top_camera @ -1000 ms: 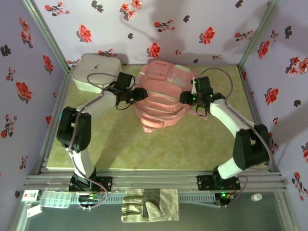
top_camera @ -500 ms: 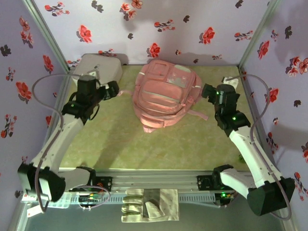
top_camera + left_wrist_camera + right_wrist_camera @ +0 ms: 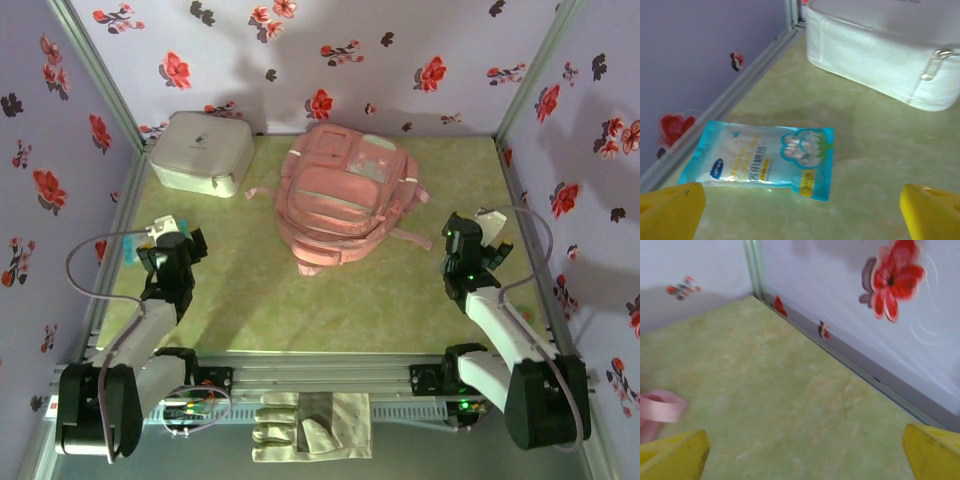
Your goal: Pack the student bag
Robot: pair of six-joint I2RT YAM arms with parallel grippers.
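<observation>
Green mat tabletop (image 3: 330,310), floral-papered walls on three sides.

- Item one: student bag (image 3: 340,205), pink, lying flat at far centre with its front pockets up. Whether its main zip is open cannot be told.
- Item two: white zip case (image 3: 200,152), in the far left corner.
- Item three: blue cotton-ball packet (image 3: 760,160), flat beside the left wall rail.
- Claws: left gripper (image 3: 800,212) is spread wide and empty, facing the packet. The right gripper (image 3: 800,452) is spread wide and empty, near a bag strap (image 3: 660,407).
- Hazards: the thin, slick packet may slide out of a pinch, and the soft bag may sag shut.

White case (image 3: 875,60), blue packet (image 3: 760,160), perhaps cotton balls
</observation>
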